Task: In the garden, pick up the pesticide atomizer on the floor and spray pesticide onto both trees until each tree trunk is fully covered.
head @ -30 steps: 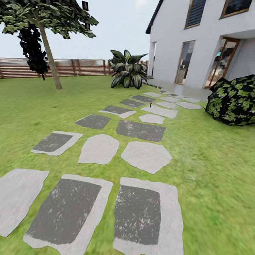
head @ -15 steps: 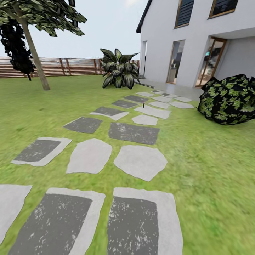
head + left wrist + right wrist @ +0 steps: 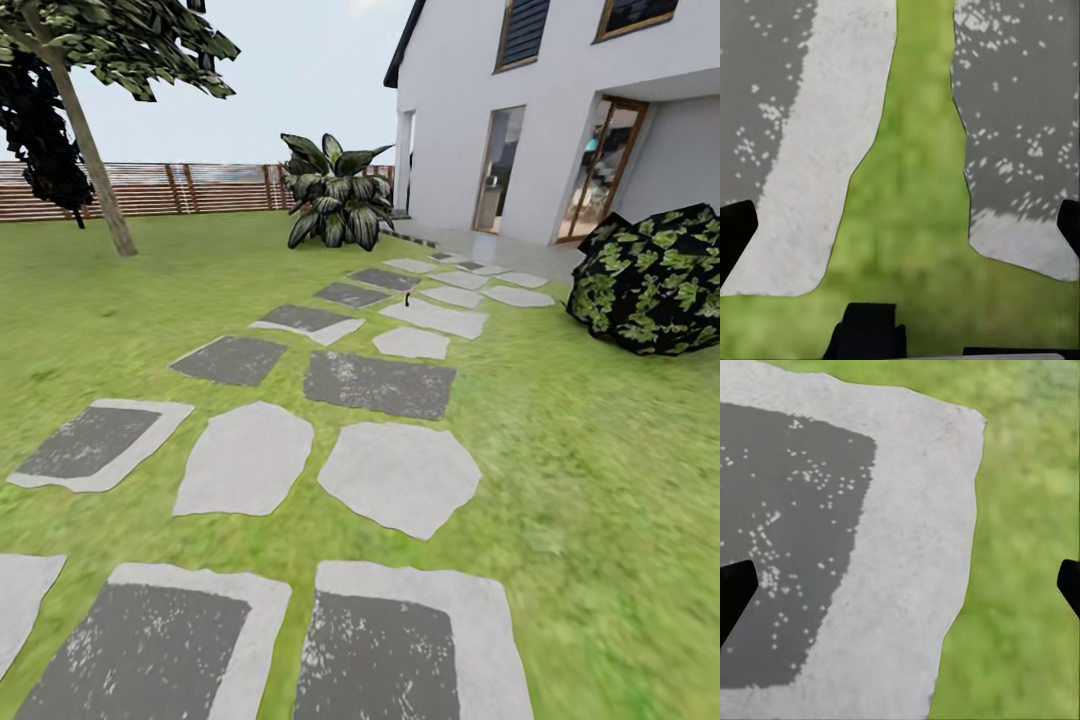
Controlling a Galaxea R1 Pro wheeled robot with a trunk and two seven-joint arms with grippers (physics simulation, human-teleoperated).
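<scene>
While the robot stands on the lawn, the scene reads:
Pesticide atomizer (image 3: 407, 298): tiny dark upright thing far up the stepping stones (image 3: 398, 475), near the house (image 3: 560, 120)
Tree (image 3: 95, 165): far left, by the fence (image 3: 200, 188)
Left gripper (image 3: 900, 225): fingers spread wide, nothing between, over a grass strip
Right gripper (image 3: 900, 589): fingers spread wide, nothing held, over a stone's edge
</scene>
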